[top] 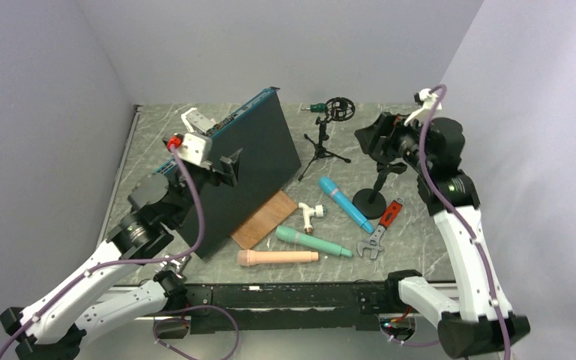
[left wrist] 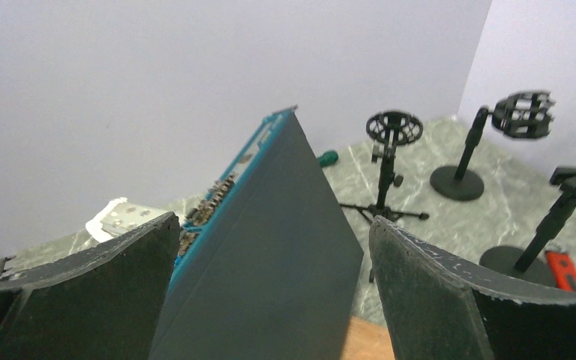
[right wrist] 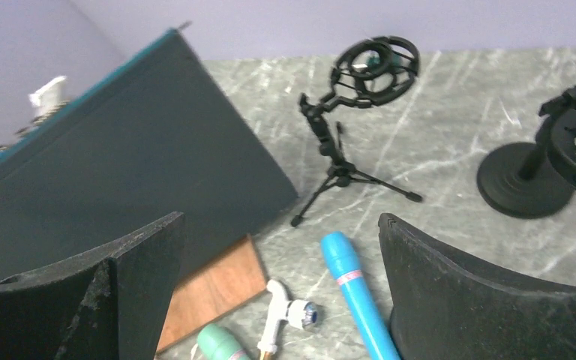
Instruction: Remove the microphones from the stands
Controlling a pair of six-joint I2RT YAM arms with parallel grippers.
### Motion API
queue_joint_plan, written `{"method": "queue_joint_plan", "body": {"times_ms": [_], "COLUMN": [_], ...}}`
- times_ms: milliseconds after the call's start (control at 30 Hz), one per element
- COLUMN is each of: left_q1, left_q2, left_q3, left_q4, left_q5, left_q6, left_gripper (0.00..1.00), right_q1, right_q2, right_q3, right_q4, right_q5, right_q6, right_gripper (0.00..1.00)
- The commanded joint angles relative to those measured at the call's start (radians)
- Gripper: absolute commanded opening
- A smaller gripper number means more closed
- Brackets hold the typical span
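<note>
Right tool point(top: 371, 142) gapes wide, empty. Blue microphone point(top: 345, 204) lies at its 7 o'clock, axis 10-to-4 o'clock; right arm nearer.

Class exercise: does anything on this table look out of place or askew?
Yes. A large dark board stands tilted on its edge left of centre, and a white tap and a wrench lie among the microphones.

A robotics lab. Bare walls point(top: 285, 45) box in a marbled table point(top: 412, 247), with the left arm point(top: 82, 289) and right arm point(top: 465, 247) bolted to its edge.
</note>
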Motion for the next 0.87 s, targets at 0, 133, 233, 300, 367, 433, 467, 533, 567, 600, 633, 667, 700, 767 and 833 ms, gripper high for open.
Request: {"method": "queue_joint_plan", "body": {"times_ms": [0,133,233,300,367,433,467,533,567,600,633,667,700,767,833], "left_q1": [-0.005,-0.003,-0.004,-0.004,-0.004,-0.004,-0.004,-0.004,-0.004,-0.004,-0.003,-0.003,-0.005,-0.004,-0.004], "left_q2": [-0.110,-0.233,-0.325,-0.384,-0.421,-0.447,-0.457,-0.471,-0.478,-0.483,-0.487,-0.489,-0.490,-0.486,-0.478], "left_q3": [0.066,0.056,0.052,0.058,0.064,0.073,0.079,0.090,0.094,0.096,0.099,0.101,0.105,0.111,0.122], "left_q4": [-0.018,-0.059,-0.091,-0.115,-0.142,-0.168,-0.182,-0.203,-0.209,-0.214,-0.217,-0.220,-0.223,-0.228,-0.232], "left_q5": [-0.039,-0.050,-0.039,-0.027,-0.010,-0.008,-0.016,-0.027,-0.027,-0.028,-0.029,-0.028,-0.029,-0.033,-0.029], "left_q6": [-0.063,-0.088,-0.106,-0.139,-0.153,-0.169,-0.176,-0.190,-0.192,-0.194,-0.196,-0.196,-0.197,-0.203,-0.205], "left_gripper": [0.99,0.99,0.99,0.99,0.99,0.99,0.99,0.99,0.99,0.99,0.99,0.99,0.99,0.99,0.99], "right_q1": [0.001,0.002,0.002,0.001,0.000,0.001,0.002,-0.001,0.000,0.000,-0.001,-0.001,-0.001,-0.004,-0.014], "right_q2": [-0.157,-0.312,-0.419,-0.475,-0.518,-0.547,-0.554,-0.561,-0.567,-0.578,-0.595,-0.618,-0.646,-0.647,-0.587], "right_q3": [-0.052,-0.094,-0.112,-0.111,-0.104,-0.085,-0.069,-0.032,-0.016,-0.005,-0.002,-0.009,-0.027,-0.021,0.064], "right_q4": [0.014,-0.067,-0.127,-0.170,-0.210,-0.244,-0.259,-0.297,-0.304,-0.304,-0.291,-0.272,-0.236,-0.225,-0.286], "right_q5": [-0.038,0.045,0.108,0.139,0.166,0.182,0.184,0.199,0.204,0.203,0.200,0.203,0.214,0.133,0.095], "right_q6": [0.026,0.006,0.013,0.014,0.019,0.024,0.026,0.035,0.038,0.037,0.029,0.034,0.055,0.014,0.000], "right_gripper": [1.00,1.00,1.00,1.00,1.00,1.00,1.00,1.00,1.00,1.00,1.00,1.00,1.00,1.00,1.00]}}
